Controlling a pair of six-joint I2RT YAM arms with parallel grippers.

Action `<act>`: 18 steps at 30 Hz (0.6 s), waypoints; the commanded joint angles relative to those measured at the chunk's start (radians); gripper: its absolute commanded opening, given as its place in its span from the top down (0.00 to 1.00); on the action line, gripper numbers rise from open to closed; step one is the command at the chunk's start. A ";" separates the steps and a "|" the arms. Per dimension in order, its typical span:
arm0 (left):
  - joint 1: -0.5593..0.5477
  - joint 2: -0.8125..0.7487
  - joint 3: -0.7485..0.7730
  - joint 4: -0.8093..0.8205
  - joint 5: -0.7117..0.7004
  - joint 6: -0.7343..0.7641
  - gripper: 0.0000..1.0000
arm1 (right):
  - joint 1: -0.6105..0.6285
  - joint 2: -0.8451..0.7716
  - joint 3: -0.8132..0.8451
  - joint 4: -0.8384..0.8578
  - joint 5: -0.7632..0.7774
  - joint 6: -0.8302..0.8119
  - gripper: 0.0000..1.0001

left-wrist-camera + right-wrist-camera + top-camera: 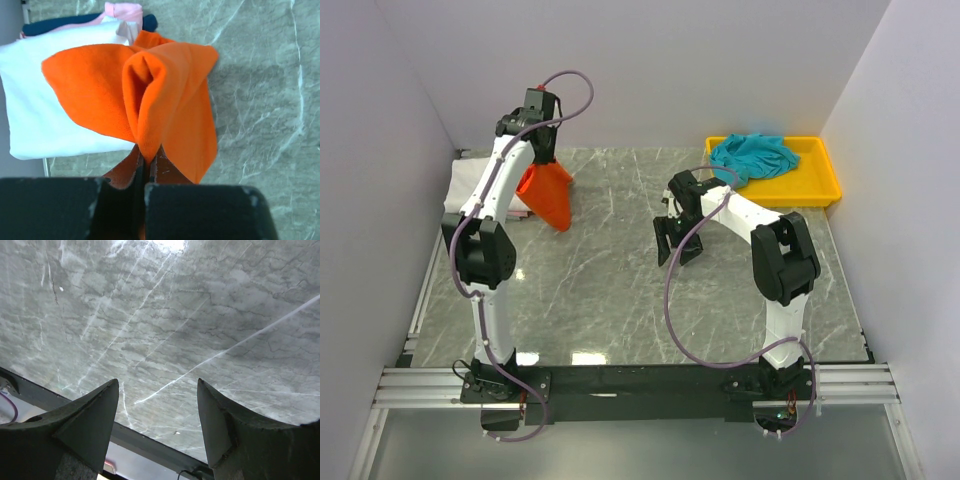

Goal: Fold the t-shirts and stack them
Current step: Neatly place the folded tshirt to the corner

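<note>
My left gripper point(542, 162) is shut on the bright orange-red t-shirt point(546, 195), which hangs folded from it above the table at the far left. In the left wrist view the orange-red shirt point(150, 100) droops from the gripper point(148, 161) over a folded white t-shirt point(45, 115). The white shirt point(460, 185) lies at the table's left edge, partly hidden by the arm. The teal t-shirt point(752, 155) lies crumpled in the yellow tray point(825, 180). My right gripper point(677, 245) is open and empty over bare table, as also shown in the right wrist view point(158, 387).
Under the white shirt lie a pink cloth point(122, 10) and a dark blue cloth point(55, 25). The marble table point(610, 270) has white walls on three sides. The table's near edge and a metal rail point(150, 445) show in the right wrist view.
</note>
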 commanded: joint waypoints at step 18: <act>0.197 -0.106 0.152 0.054 0.348 0.000 1.00 | -0.009 -0.049 -0.064 0.008 -0.033 0.009 0.30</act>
